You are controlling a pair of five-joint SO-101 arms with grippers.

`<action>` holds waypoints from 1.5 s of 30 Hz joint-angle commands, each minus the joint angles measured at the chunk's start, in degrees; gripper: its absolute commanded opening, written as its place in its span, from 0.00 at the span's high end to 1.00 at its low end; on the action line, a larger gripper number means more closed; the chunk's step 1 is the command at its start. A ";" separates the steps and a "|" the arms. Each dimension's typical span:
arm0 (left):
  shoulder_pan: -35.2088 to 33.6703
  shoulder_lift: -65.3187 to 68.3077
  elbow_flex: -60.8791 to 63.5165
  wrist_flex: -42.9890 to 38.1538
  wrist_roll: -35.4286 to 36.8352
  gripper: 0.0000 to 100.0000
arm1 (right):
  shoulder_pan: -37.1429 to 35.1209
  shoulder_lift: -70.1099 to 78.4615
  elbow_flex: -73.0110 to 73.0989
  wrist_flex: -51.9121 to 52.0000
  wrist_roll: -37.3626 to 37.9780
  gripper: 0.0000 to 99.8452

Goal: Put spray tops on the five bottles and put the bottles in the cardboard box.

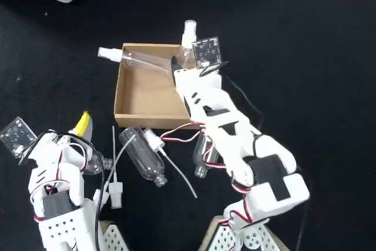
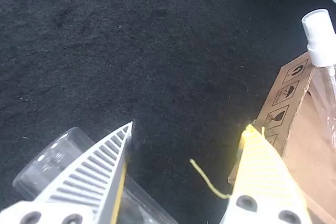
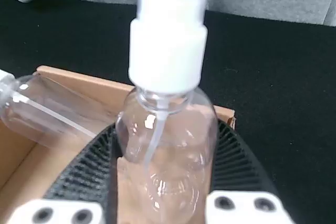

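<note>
Capped bottle (image 3: 167, 103) clamped in R gripper (image 3: 168, 128), at far corner of cardboard box (image 1: 120, 95). 2nd capped bottle (image 1: 141, 60) inside, cap poking over rim. L gripper (image 2: 189, 127) spread wide, holding nothing; uncapped bottle (image 2: 47, 163) just beside one finger.

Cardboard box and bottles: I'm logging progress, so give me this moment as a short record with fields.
Box: cardboard box, open, mid-table
Boxed: lying bottle with spray top, resting across the left rim
Right gripper: shut on upright bottle with spray top, at the box's far corner
Left gripper: open, beside left bottle, no top
Table: middle bottle and right bottle, both topless; near spray top; far spray top
</note>
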 commanded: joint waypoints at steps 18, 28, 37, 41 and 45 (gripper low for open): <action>0.40 -0.53 1.36 -1.14 -0.44 0.70 | 2.73 4.88 -8.04 -3.08 0.70 0.75; 0.40 -0.53 1.36 -1.14 -0.44 0.70 | 2.55 4.88 -7.43 -3.08 0.70 0.68; 0.40 -0.53 1.36 -1.14 -0.44 0.70 | 2.64 4.53 -8.92 2.64 0.62 0.68; 0.40 -0.53 1.36 -1.14 -0.44 0.70 | 2.64 2.95 -9.80 6.86 0.35 0.68; 0.40 -0.53 1.36 -1.14 -0.44 0.70 | 2.55 -2.95 -10.07 13.89 0.26 0.68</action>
